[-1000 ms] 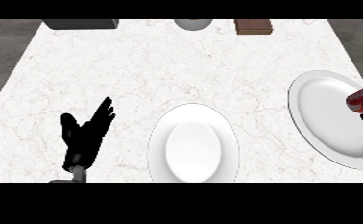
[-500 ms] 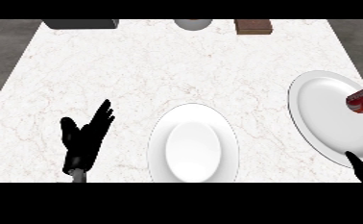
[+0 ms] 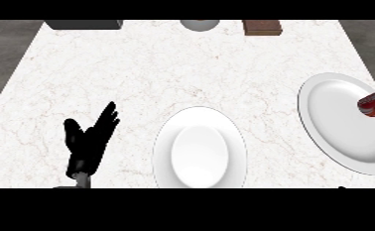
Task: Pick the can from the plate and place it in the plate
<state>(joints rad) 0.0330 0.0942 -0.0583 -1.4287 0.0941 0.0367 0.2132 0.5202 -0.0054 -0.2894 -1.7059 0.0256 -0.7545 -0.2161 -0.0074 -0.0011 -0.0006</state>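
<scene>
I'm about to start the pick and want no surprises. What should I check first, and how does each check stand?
1. Can on right plate: ok, though cut off by the view's edge.
2. Can upright: cannot tell.
3. Middle plate free to take the can: ok.
4. Left hand open, holding nothing, at lower left: ok.
5. Right hand in view near the can: not ok, it does not show.

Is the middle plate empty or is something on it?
Empty. The middle plate shows only bare white inside. The red can sits on the right plate, cut off by the view's edge.
</scene>
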